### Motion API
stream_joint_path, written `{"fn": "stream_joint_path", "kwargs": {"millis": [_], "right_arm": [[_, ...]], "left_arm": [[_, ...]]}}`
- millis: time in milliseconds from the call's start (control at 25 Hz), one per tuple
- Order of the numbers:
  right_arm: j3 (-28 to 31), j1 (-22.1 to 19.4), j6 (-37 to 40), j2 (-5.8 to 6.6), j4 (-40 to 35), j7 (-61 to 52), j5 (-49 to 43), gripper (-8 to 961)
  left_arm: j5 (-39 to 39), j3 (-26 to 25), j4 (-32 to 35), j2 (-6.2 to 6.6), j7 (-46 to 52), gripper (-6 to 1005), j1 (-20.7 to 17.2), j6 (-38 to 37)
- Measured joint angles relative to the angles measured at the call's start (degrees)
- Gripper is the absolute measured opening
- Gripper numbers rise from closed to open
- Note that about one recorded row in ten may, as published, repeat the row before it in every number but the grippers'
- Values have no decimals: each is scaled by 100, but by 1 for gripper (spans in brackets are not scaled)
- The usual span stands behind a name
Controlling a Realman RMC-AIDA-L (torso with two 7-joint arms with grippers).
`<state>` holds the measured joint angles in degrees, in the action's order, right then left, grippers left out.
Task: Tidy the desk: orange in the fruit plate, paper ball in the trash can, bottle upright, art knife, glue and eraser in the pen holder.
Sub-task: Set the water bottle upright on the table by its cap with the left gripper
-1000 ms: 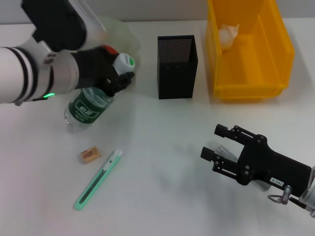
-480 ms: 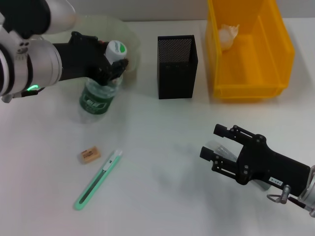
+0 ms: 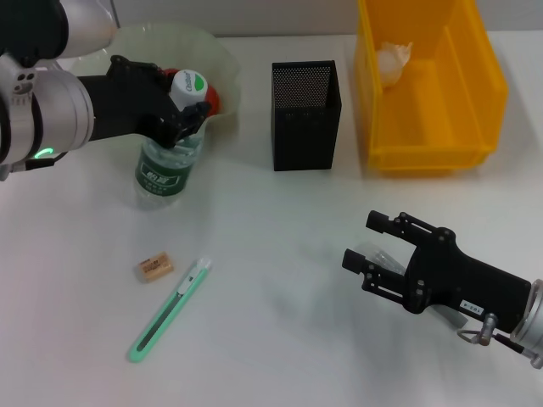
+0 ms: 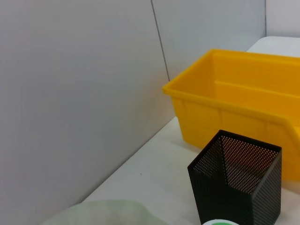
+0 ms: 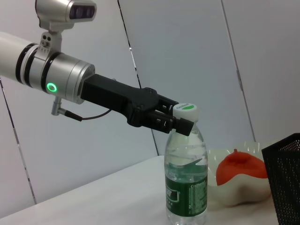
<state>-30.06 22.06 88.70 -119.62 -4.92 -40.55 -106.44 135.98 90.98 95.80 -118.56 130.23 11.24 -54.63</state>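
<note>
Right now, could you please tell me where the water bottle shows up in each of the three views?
Head view: the bottle stands upright at the left, before the fruit plate, its neck held by the left gripper.
Left wrist view: only the edge of its green-and-white cap shows, low in the picture.
Right wrist view: it stands whole in the middle.
Shared landmark: the black mesh pen holder, seen in all three.

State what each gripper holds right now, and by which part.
The left gripper holds the bottle by its neck, just under the cap; the bottle stands upright. The right gripper is open and holds nothing.
</note>
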Motion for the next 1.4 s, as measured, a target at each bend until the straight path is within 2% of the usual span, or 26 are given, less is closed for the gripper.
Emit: {"fn": "stream_joint_path", "kwargs": {"millis": [320,640,1080,1400], "right_arm": [[0,46,-16,0,0,3,0,722],[0,66,-25,0,0,4,0,722],[0,70,-25,0,13,4,0,723],[0,70,-23,0,39,4,0,722]], "left_arm": [[-282,-205,-48,0,-26,447,-125,18],[-1110,-461,-127,-3,-497,448,-329,71],[-1351,-597,-413,-2,-684,450,-362,106],[-2212,-819,-678,1,-1274,452,-450,117]]}}
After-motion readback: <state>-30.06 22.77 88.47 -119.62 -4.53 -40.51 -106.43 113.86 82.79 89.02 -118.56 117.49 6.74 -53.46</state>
